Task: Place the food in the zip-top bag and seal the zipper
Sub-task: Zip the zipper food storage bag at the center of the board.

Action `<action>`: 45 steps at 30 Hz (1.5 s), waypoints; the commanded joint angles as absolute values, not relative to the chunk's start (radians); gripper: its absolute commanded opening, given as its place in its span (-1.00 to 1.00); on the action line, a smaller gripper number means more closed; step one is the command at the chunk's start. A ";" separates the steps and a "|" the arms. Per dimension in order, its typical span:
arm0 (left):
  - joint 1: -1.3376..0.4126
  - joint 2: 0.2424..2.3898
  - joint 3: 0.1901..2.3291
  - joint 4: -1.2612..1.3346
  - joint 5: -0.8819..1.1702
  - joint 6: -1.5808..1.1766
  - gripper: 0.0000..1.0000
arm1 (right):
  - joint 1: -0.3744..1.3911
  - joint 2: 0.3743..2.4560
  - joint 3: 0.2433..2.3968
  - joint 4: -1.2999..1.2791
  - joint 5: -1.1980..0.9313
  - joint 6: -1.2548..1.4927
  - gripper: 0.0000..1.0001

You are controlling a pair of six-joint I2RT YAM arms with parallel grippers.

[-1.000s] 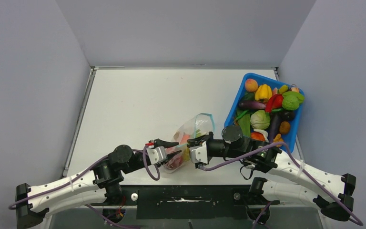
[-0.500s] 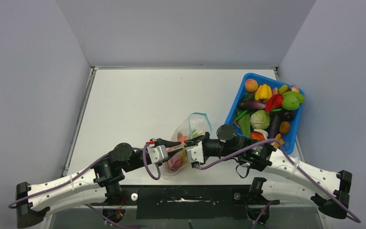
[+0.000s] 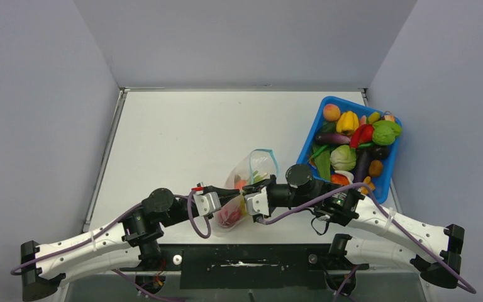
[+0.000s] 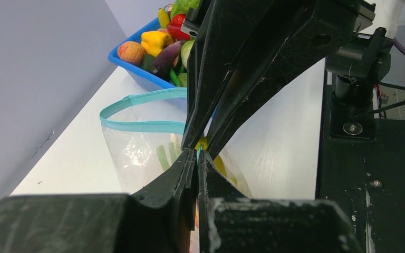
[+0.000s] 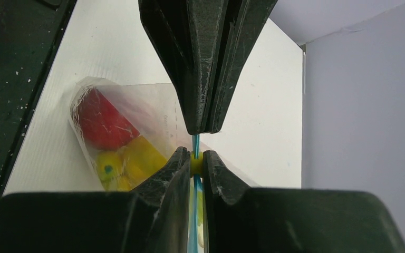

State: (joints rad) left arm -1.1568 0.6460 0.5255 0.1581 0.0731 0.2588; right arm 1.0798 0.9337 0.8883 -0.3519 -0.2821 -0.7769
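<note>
White worktop (image 3: 182, 138) was enclosed by plain grey walls (image 3: 44, 126) on three sides. At its far right corner a blue bin (image 3: 325, 104) was set, filled with toy fruits and vegetables.

Near the front edge, between the two arms, the zip-top bag (image 3: 251, 173) was seen held up by the grippers, with its closed bottom turned toward the left arm and its mouth turned away toward the back. The zipper (image 3: 265, 151) was curved into an open loop at the far end. In the left wrist view both of its strips (image 4: 142, 126) were shown spread apart there.

Some of the food (image 5: 103, 124) was seen inside the bag: a red piece near the bottom and yellow pieces beside it.

The left gripper (image 3: 238, 195) and the right gripper (image 3: 249, 190) were brought tip to tip at the bag's zipper, just beside each other. In the right wrist view the right gripper's fingers (image 5: 182, 158) were pressed together on the thin blue zipper strip (image 5: 195, 142). Something yellow was showing between them. The left gripper was closed on the same strip from the opposite side, with no gap visible between its jaws.
</note>
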 commanded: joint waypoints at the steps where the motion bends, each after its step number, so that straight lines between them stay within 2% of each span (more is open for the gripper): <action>1: -1.157 0.628 0.582 0.151 0.087 0.266 -1.00 | 1.071 0.912 0.924 -0.321 -0.262 -0.773 -1.00; 15: -1.157 0.607 0.685 -0.036 0.033 0.281 -1.00 | 1.020 0.833 0.886 -0.384 -0.204 -0.775 -1.00; 25: -1.156 0.620 0.702 -0.080 0.021 0.290 -1.00 | 0.996 0.840 0.887 -0.410 -0.194 -0.795 -1.00; 34: -1.156 0.612 0.682 -0.046 0.002 0.269 -1.00 | 0.974 0.828 0.884 -0.411 -0.297 -0.788 -1.00; 35: -1.157 0.616 0.675 -0.018 -0.010 0.254 -0.95 | 0.975 0.827 0.876 -0.390 -0.322 -0.781 -1.00; 40: -1.157 0.651 0.696 -0.022 -0.001 0.241 -0.43 | 0.975 0.843 0.854 -0.323 -0.358 -0.767 -1.00; 42: -1.157 0.671 0.715 -0.056 0.004 0.249 -0.34 | 0.976 0.854 0.854 -0.317 -0.366 -0.766 -1.00; 45: -1.155 0.700 0.730 -0.086 -0.011 0.246 -0.31 | 0.975 0.863 0.855 -0.308 -0.380 -0.760 -1.00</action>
